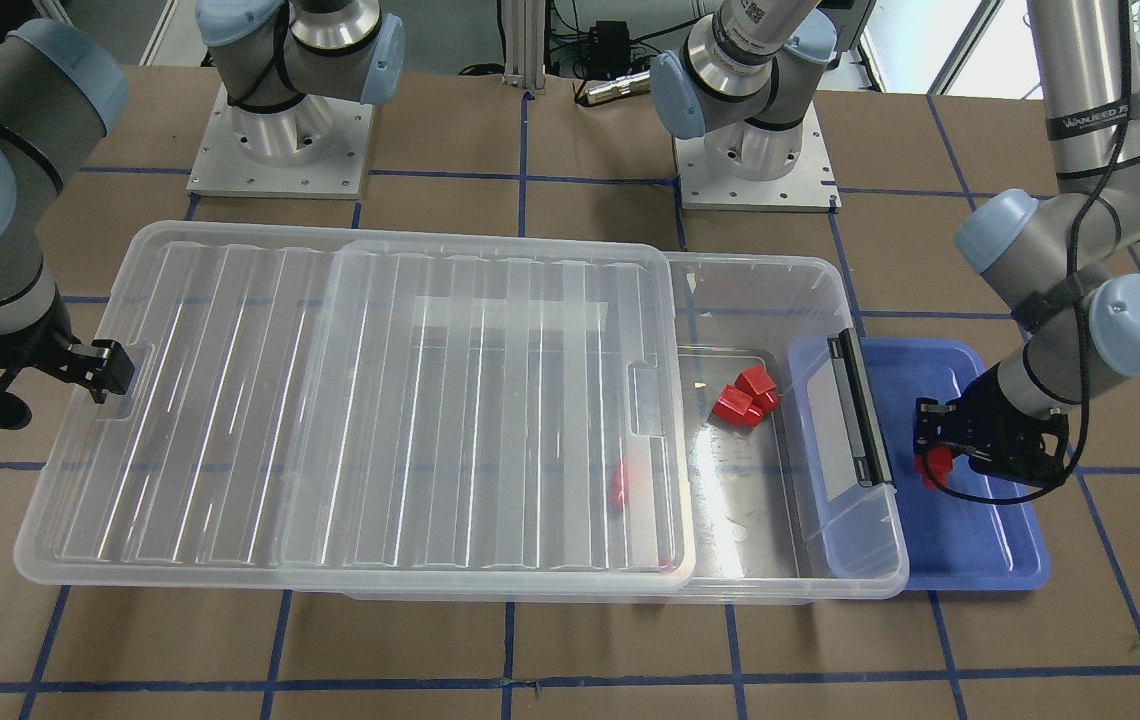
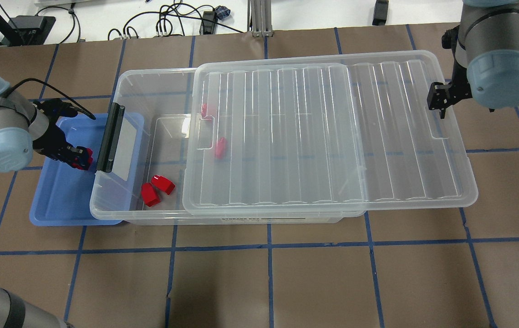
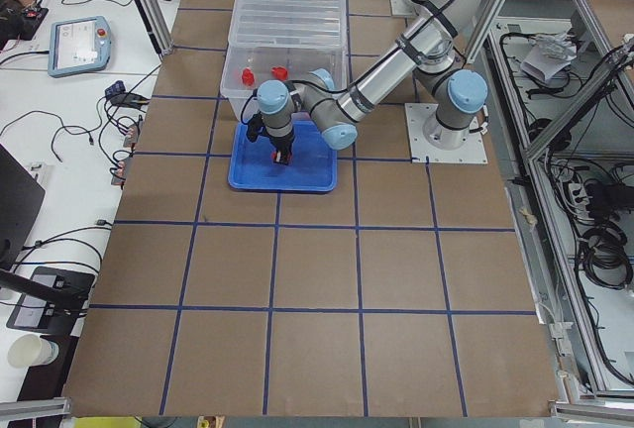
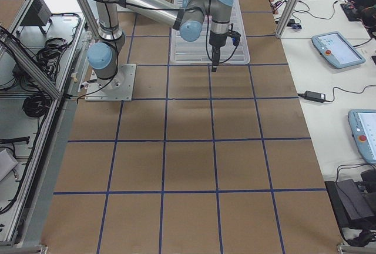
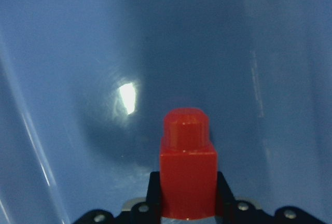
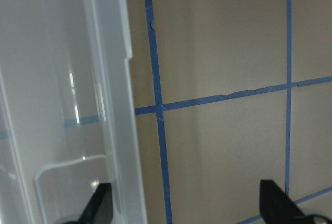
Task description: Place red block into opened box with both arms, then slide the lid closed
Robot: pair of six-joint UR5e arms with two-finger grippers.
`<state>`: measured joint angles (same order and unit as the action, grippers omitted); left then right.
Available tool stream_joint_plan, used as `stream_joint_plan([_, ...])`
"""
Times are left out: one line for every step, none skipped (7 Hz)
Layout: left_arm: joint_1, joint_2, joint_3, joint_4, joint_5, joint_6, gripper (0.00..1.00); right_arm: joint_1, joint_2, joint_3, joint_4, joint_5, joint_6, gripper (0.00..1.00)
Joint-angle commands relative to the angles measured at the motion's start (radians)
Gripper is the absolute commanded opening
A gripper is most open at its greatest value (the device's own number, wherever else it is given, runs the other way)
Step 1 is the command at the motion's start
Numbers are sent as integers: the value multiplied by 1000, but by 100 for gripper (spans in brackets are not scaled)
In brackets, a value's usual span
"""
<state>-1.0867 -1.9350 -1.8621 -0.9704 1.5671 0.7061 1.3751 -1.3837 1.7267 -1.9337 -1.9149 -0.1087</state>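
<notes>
My left gripper [image 2: 78, 158] hangs over the blue tray [image 2: 59, 200], shut on a red block [image 5: 187, 182] that stands stub forward between its fingers. The clear box [image 2: 125, 86] lies across the table with its black bar [image 2: 110, 136] on the tray side. The ridged lid [image 2: 332, 136] is slid toward the right arm, so the box's left end is uncovered. Two more red blocks [image 2: 157, 189] lie in that uncovered end, and two others [image 2: 220, 146] show through the lid. My right gripper [image 2: 439, 104] stands open at the lid's far short end, with the rim between its fingers.
The blue tray sits partly under the box's left end. The two arm bases [image 1: 280, 140] are bolted at the back of the table. Brown table surface with blue tape lines [image 2: 268, 246] lies in front of the box.
</notes>
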Motion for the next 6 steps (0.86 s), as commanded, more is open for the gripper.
stream_joint_plan([-15,63,180,-228,13,-5,15,-10,-1,-9,2,-3,-20,100])
stream_joint_plan([-33,86,314,-445,-5,-58,15,-11,-1,-10,4,-3,-34,100])
stream_joint_plan([-120,128,369,-523,-28,-235,15,-13,-1,-9,4,-18,-51,100])
stream_joint_plan([-228,154,366,-527,-19,-373,15,-13,-3,-7,4,-26,-54,100])
stream_joint_plan([-313,159,357,-527,-25,-472,11,-13,-3,-9,4,-26,-55,100])
stream_joint_plan([-384,153,334,-515,-28,-623,10,-8,-8,-13,5,-15,-49,100])
